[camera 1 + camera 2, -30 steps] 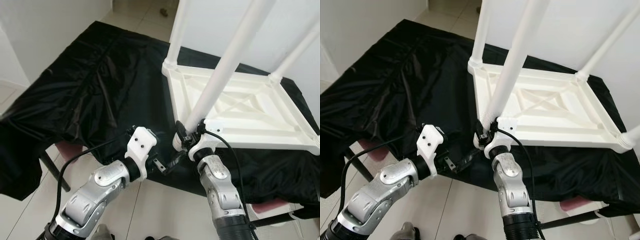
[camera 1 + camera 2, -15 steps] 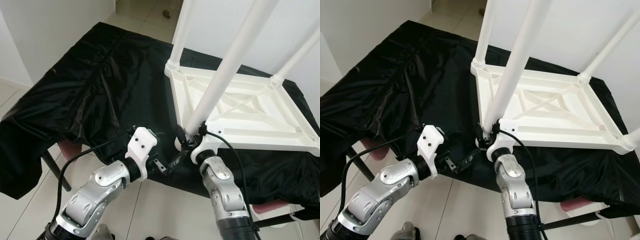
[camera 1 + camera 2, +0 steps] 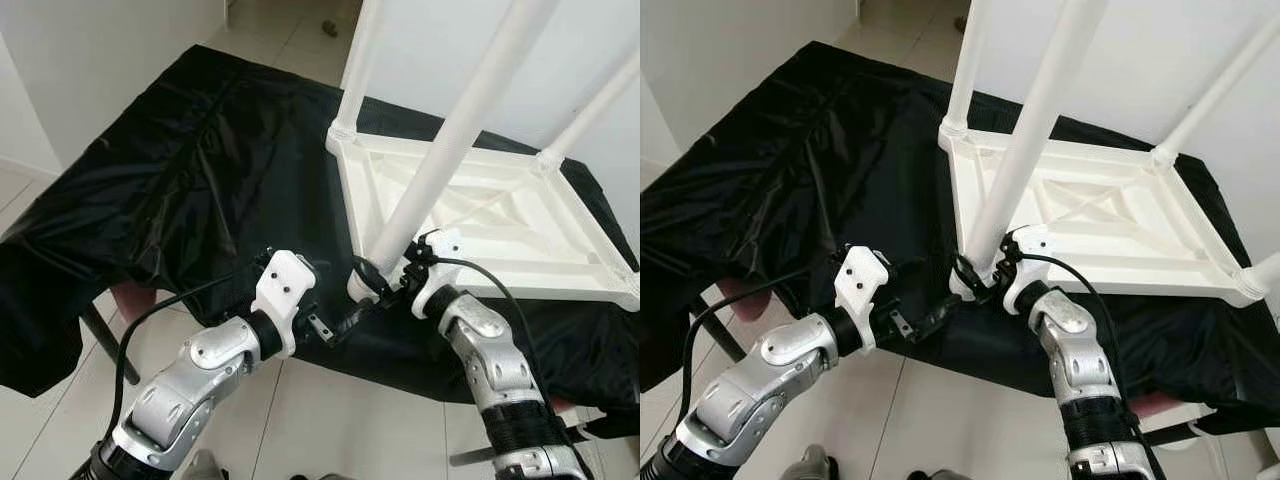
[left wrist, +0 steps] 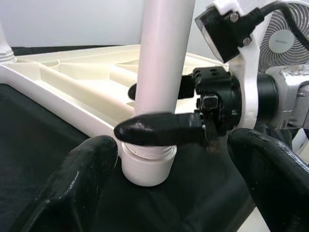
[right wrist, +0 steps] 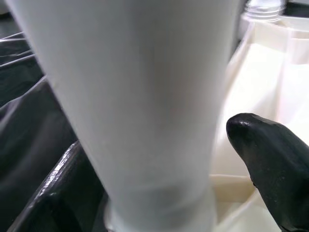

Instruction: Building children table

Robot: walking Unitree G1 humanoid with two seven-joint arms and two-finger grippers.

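A white plastic children's table (image 3: 345,190) lies upside down on a black cloth (image 3: 200,170), its legs pointing up. My right gripper (image 3: 368,278) is open around the base of the nearest leg (image 3: 450,140), just above the corner socket; one finger (image 4: 159,129) crosses in front of the leg (image 4: 161,58) and the other passes behind. In the right wrist view that leg (image 5: 135,96) stands between the two fingers (image 5: 270,164). My left gripper (image 3: 335,325) is open at the cloth's front edge, pointing at the same corner from the left without touching it.
Two more white legs (image 3: 360,60) (image 3: 600,100) rise from the far corners. The cloth hangs over the table's front edge above a tiled floor (image 3: 300,410). A white wall stands behind. A fan (image 4: 285,43) shows past my right wrist.
My right forearm has swung out to the right and its wrist has turned, with the fingers staying at the base of the near leg. The left arm has hardly moved.
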